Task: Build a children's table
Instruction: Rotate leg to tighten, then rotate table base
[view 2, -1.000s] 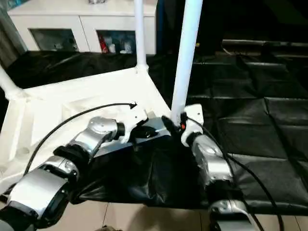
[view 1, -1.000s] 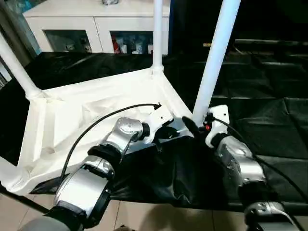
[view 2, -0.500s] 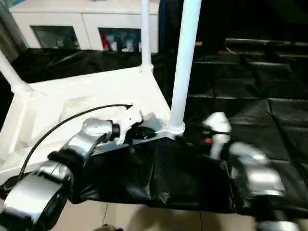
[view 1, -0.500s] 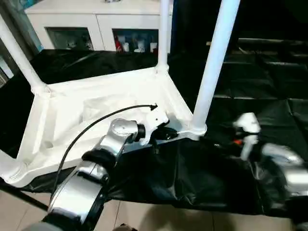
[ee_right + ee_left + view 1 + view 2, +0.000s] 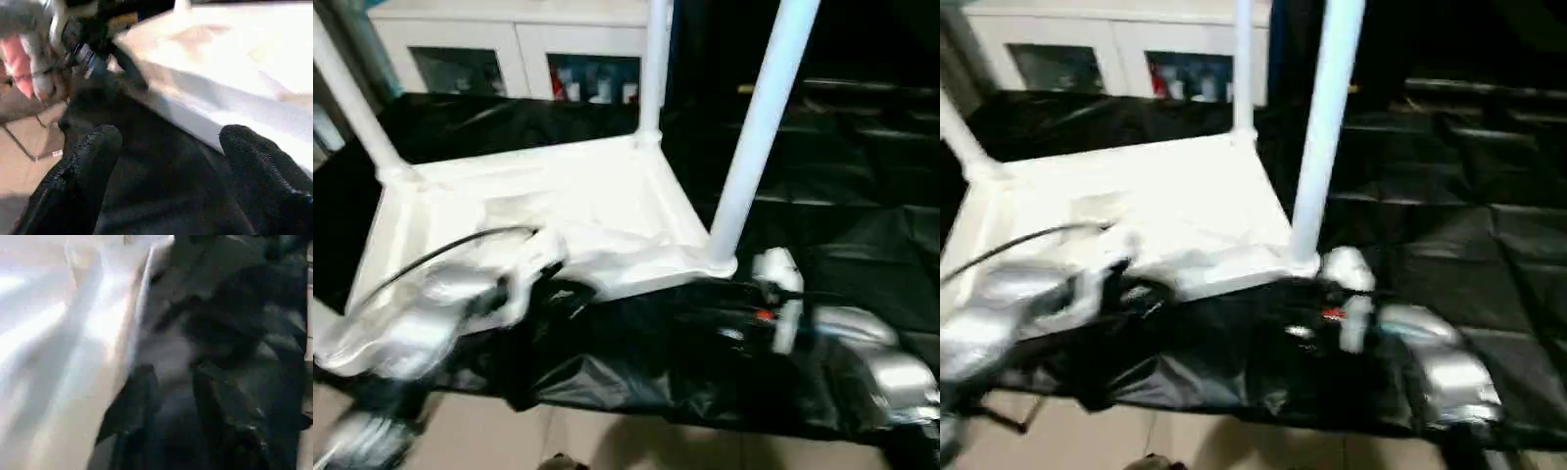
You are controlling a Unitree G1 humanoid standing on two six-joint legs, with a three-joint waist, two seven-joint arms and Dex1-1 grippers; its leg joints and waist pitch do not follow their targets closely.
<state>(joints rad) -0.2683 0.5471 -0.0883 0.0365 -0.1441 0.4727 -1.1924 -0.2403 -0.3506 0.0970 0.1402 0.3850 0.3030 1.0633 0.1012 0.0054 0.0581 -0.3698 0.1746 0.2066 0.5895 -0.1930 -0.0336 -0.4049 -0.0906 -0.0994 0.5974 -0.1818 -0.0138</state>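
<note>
Black-draped work table (image 5: pixel 862 245) bears the children's table (image 5: pixel 558 206); right gripper (image 5: pixel 166 171) gapes empty, left gripper (image 5: pixel 171 396) unclear.

The left gripper (image 5: pixel 548 284) is smeared by blur at the children's table (image 5: pixel 538 211) near edge, so its fingers cannot be read. The legs (image 5: pixel 764 127) are cut off by the upper picture edge.
</note>
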